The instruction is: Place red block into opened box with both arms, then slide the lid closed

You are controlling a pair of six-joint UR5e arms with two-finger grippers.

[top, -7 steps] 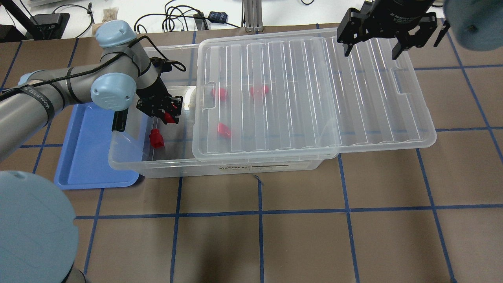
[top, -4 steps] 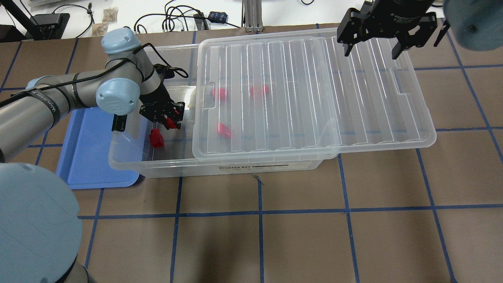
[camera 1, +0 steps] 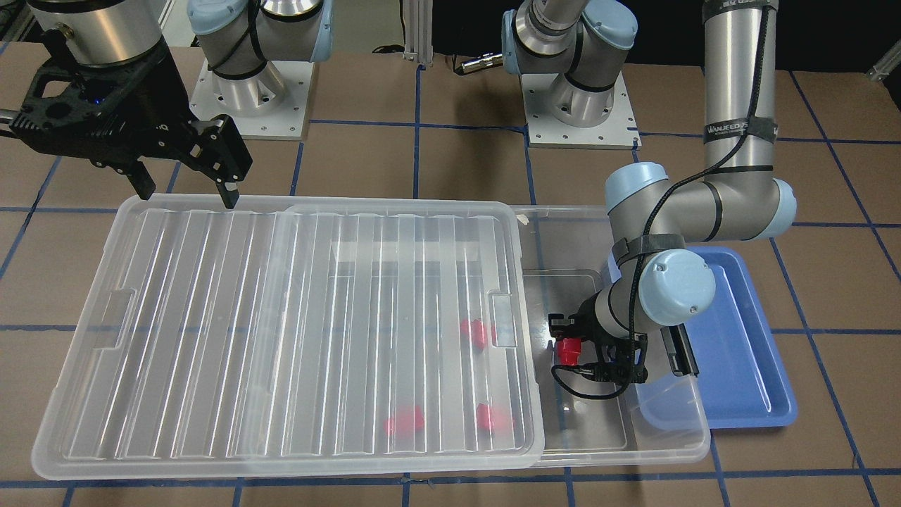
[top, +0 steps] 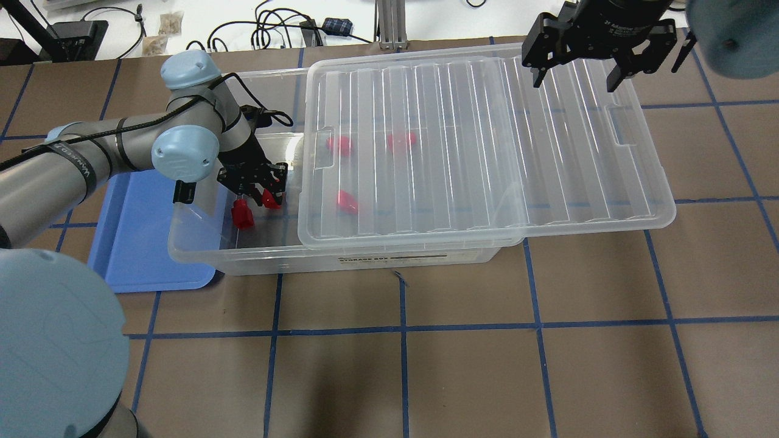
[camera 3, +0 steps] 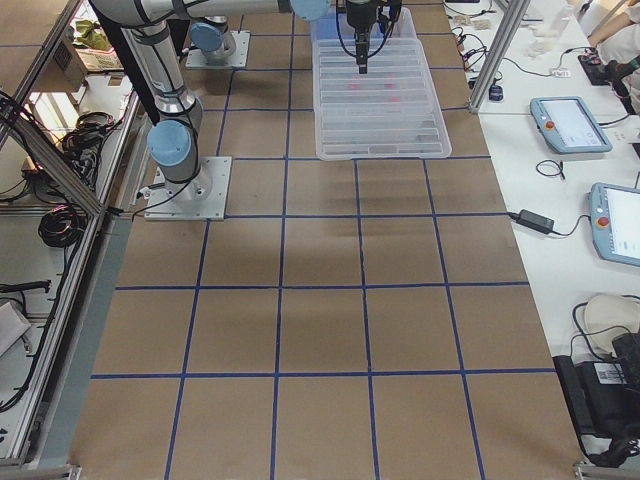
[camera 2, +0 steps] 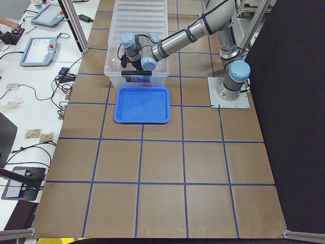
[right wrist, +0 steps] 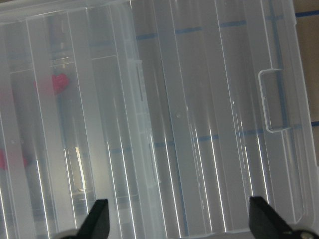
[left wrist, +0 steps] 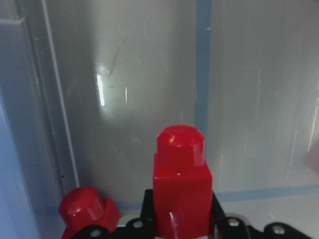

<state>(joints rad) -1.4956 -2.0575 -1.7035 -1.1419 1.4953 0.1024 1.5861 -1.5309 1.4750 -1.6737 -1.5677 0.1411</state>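
My left gripper is opening around a red block, stub end pointing away from the wrist, inside the uncovered end of the clear box. A second red block lies on the box floor just beside it. The ribbed lid covers most of the box and overhangs its far short end. Three more red blocks show through the lid. My right gripper hangs open above the lid's far edge near the handle notch, holding nothing.
A blue tray lies against the box's open end, under the left arm. The arm bases stand behind the box. Cables and devices sit on the white bench past the table's edge.
The left gripper has carried its red block lower and nearer the loose block at the box's open end. The right gripper and lid have not moved.
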